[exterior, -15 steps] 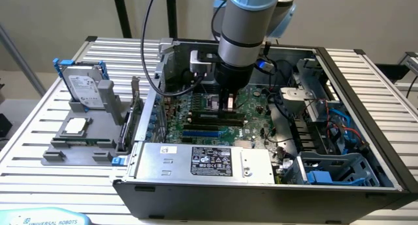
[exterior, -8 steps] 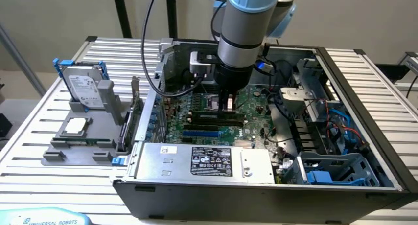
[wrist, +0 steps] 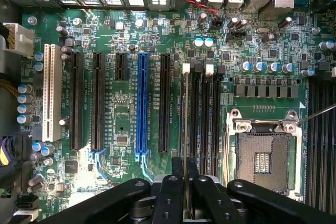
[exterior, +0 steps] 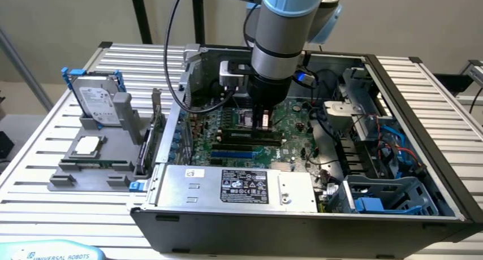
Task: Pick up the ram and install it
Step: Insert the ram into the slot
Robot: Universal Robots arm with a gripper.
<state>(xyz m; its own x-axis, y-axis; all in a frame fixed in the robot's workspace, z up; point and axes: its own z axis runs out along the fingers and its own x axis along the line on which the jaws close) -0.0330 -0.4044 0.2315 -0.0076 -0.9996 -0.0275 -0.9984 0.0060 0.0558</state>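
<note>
The ram appears edge-on as a thin strip running away from the fingers, lined up over the leftmost of the black memory slots with white end clips. My gripper is shut on the ram, its two black fingers pressed against either side. In the exterior view the gripper points straight down inside the open computer case, its tips just above the motherboard's memory slots.
A grey fixture at the exterior view's left holds a hard drive, a silver processor chip and an upright expansion card. Beside the slots lie the open processor socket, the power supply and loose cables.
</note>
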